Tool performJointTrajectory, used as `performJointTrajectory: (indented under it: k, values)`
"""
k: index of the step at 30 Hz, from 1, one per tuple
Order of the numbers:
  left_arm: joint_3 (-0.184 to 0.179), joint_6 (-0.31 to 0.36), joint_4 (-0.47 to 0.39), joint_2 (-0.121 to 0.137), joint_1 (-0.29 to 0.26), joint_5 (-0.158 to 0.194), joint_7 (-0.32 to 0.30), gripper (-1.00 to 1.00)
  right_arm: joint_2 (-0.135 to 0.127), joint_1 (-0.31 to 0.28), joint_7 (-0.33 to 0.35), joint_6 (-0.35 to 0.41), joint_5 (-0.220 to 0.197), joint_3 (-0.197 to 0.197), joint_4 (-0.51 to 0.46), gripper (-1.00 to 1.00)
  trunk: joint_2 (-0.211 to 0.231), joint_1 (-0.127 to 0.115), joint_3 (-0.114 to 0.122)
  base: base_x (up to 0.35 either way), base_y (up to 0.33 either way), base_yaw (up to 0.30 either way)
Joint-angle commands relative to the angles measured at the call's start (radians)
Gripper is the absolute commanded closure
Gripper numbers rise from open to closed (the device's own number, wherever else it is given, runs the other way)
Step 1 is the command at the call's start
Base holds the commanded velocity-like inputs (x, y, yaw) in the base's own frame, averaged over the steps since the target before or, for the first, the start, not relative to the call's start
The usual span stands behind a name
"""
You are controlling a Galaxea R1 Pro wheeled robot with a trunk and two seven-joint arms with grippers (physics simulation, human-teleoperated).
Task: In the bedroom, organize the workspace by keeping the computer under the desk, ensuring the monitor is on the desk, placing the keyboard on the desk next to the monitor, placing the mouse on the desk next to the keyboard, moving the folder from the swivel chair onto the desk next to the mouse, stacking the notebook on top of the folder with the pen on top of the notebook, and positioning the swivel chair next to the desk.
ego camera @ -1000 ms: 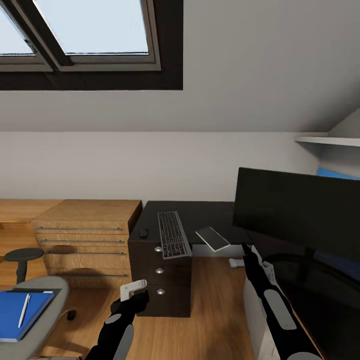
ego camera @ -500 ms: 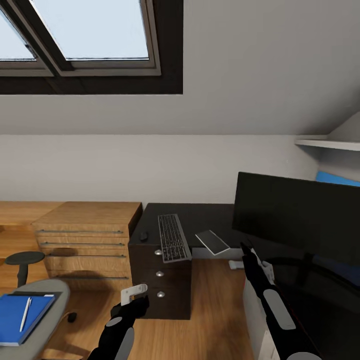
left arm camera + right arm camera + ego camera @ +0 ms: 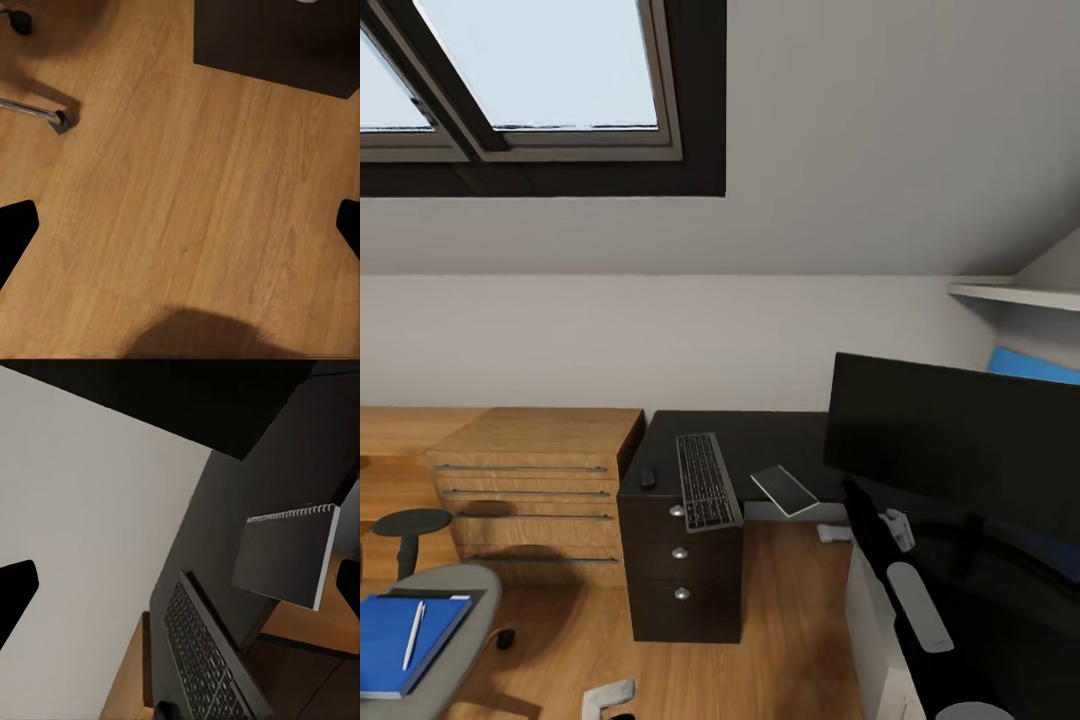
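**Folder, notebook and pen not yet stacked on the desk**

The desk [image 3: 780, 430] stands against the far wall, and everything here is placed from it. The monitor [image 3: 960, 450] sits on its right wing. The keyboard [image 3: 705, 480] lies over the drawer unit [image 3: 680, 570], its near end hanging past the front edge, with the mouse [image 3: 648, 476] just to its left. The notebook [image 3: 785, 489] also juts off the desk's front edge. Well left of the desk, the swivel chair [image 3: 460, 640] carries the blue folder [image 3: 400, 640] with the pen [image 3: 412, 633] on top.

I'd say the robot is between grasps; the folder must come over next, calling for a move toward the chair.

The right wrist view shows the notebook's spiral binding, which the head view cannot resolve. The left wrist view looks down at bare floor [image 3: 187, 187] and a chrome chair leg [image 3: 34, 112].

The left gripper [image 3: 180, 225] and right gripper [image 3: 180, 585] both have fingertips spread wide, with nothing held.
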Motion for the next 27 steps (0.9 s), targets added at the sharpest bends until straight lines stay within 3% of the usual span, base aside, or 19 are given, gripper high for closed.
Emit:
performJointTrajectory:
  k: [1, 4, 10, 13, 14, 15, 16, 20, 21, 22, 25, 27]
  values:
    - [-0.006, -0.014, 0.023, 0.001, -0.001, 0.007, 0.008, -1.0, 0.002, 0.004, -0.01, 0.007, 0.0, -0.003, -0.018, -1.0, 0.006, -0.004, 0.002, 0.0, 0.0, 0.0]
    - [-0.008, -0.069, 0.107, 0.002, -0.001, 0.004, 0.006, -1.0, 0.004, 0.029, -0.039, 0.007, 0.038, -0.002, -0.074, -1.0, 0.027, -0.015, 0.011, 0.0, 0.0, 0.0]
    - [-0.009, -0.092, 0.142, 0.003, -0.001, 0.003, 0.006, -1.0, 0.006, 0.041, -0.051, 0.005, 0.062, -0.001, -0.091, -1.0, 0.069, -0.038, 0.03, 0.0, 0.0, 0.0]
    - [-0.009, -0.097, 0.149, 0.008, -0.001, 0.003, 0.006, -1.0, 0.006, 0.043, -0.053, 0.002, 0.101, 0.022, -0.095, -1.0, 0.069, -0.038, 0.03, 0.0, 0.0, 0.0]
    - [-0.009, -0.1, 0.15, 0.009, -0.001, 0.002, 0.006, -1.0, 0.005, 0.044, -0.054, 0.001, 0.131, 0.041, -0.094, -1.0, 0.069, -0.038, 0.03, 0.0, 0.0, 0.0]
    - [-0.01, -0.126, 0.152, 0.013, -0.001, 0.002, 0.006, -1.0, 0.002, 0.044, -0.067, 0.0, 0.266, 0.098, -0.091, -1.0, 0.069, -0.038, 0.03, 0.0, 0.0, 0.0]
    - [-0.01, -0.137, 0.153, 0.013, -0.001, 0.002, 0.006, -1.0, 0.001, 0.045, -0.084, -0.001, 0.346, 0.113, -0.087, -1.0, 0.069, -0.038, 0.03, 0.0, 0.0, 0.0]
    - [-0.011, -0.197, 0.154, 0.015, -0.001, 0.003, 0.006, -1.0, 0.003, 0.044, -0.149, -0.002, 0.508, 0.13, -0.083, -1.0, 0.069, -0.038, 0.03, 0.0, 0.0, 0.0]
    - [-0.012, -0.227, 0.156, 0.015, -0.001, 0.004, 0.006, -1.0, 0.008, 0.042, -0.259, -0.005, 0.66, 0.14, -0.08, -1.0, 0.069, -0.038, 0.03, 0.0, 0.0, 0.0]
    - [-0.012, -0.232, 0.156, 0.015, -0.001, 0.004, 0.006, -1.0, 0.01, 0.041, -0.297, -0.007, 0.699, 0.142, -0.077, -1.0, 0.069, -0.038, 0.03, 0.0, 0.0, 0.0]
    - [-0.011, -0.238, 0.157, 0.016, -0.001, 0.004, 0.006, -1.0, 0.01, 0.04, -0.34, -0.029, 0.743, 0.146, -0.057, -1.0, 0.069, -0.038, 0.03, 0.0, 0.0, 0.0]
    - [-0.012, -0.24, 0.157, 0.016, -0.001, 0.004, 0.006, -1.0, 0.01, 0.039, -0.362, -0.128, 0.764, 0.151, -0.019, -1.0, 0.069, -0.038, 0.03, 0.0, 0.0, 0.0]
